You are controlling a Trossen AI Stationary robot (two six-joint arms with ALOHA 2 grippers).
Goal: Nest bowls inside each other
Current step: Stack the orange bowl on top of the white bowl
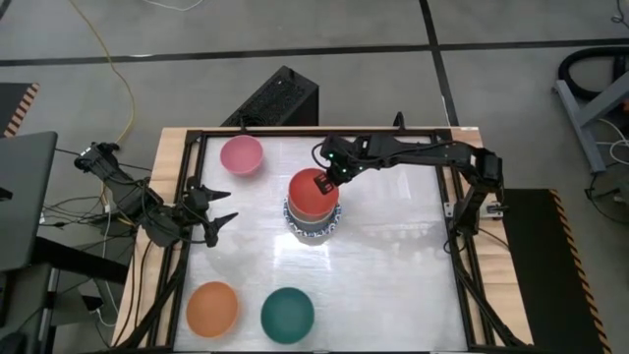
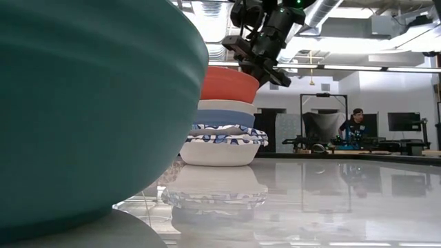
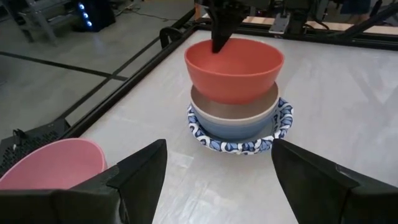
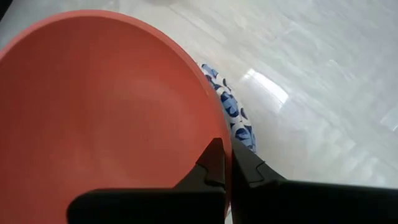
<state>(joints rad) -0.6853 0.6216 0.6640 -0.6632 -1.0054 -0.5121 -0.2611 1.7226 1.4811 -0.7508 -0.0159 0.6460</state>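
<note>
Bowls sit stacked near the middle of the table [image 1: 393, 285]: white ones with blue-patterned rims [image 3: 239, 144] at the bottom, then a dark blue bowl [image 3: 233, 124], a cream bowl [image 3: 211, 107], and a red bowl [image 1: 310, 195] on top. The right gripper [image 4: 225, 163] has its fingers pressed together on the red bowl's rim, one finger inside the bowl and one outside, pinching the wall between them. The red bowl rests in the cream one, tilted a little.

The left gripper [image 1: 222, 207] hovers by the table's left edge with its fingers spread wide, holding nothing, pointed toward the stack.

A pink bowl [image 1: 241, 154] stands alone toward the far left of the table, apart from the stack. An orange bowl [image 1: 212, 307] and a dark green bowl [image 1: 287, 313] sit side by side at the near edge, close but not touching.

The tabletop is pale and glossy, throwing back the ceiling lights. Beyond it, a person [image 2: 354, 124] sits at a desk with monitors.
</note>
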